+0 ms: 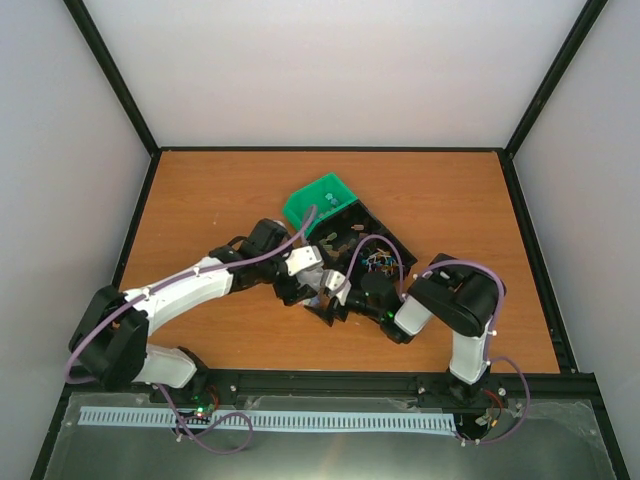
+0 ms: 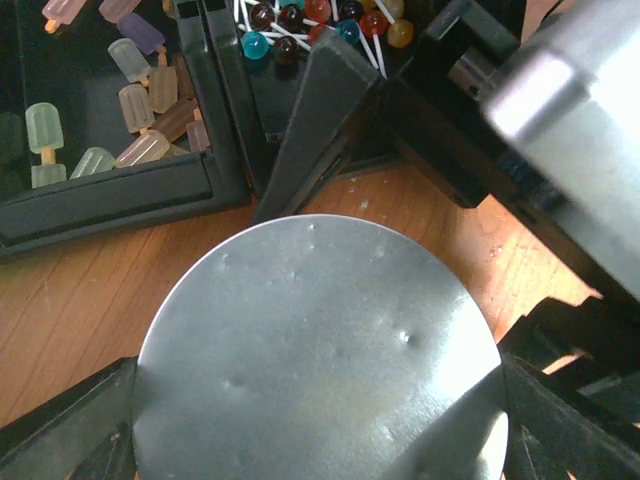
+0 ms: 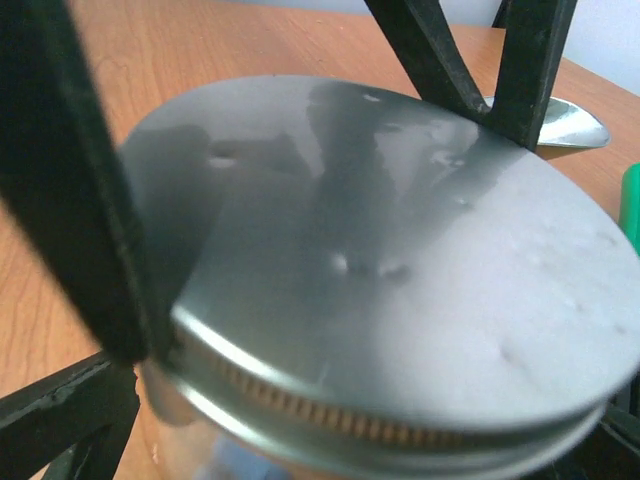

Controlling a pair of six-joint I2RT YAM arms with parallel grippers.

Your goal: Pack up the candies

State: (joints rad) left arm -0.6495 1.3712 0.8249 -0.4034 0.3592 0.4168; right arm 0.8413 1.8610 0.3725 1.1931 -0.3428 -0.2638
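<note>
A jar with a round silver lid (image 2: 320,350) stands on the wooden table between both arms; in the top view (image 1: 328,297) it is mostly hidden by them. My left gripper (image 2: 320,425) is shut on the lid, one finger (image 2: 70,425) at each side of it. My right gripper (image 3: 340,445) is open around the jar just below the lid's ribbed rim (image 3: 330,415). The tiny chunky candies do not show clearly. Only a bluish blur (image 3: 235,465) shows through the jar wall.
A black compartment tray (image 1: 385,240) lies just behind the jar, with pale ice-lolly shaped sweets (image 2: 140,95) and round lollipops (image 2: 320,15). A green box (image 1: 322,203) rests at its far left. A metal scoop (image 3: 565,122) lies beyond the jar.
</note>
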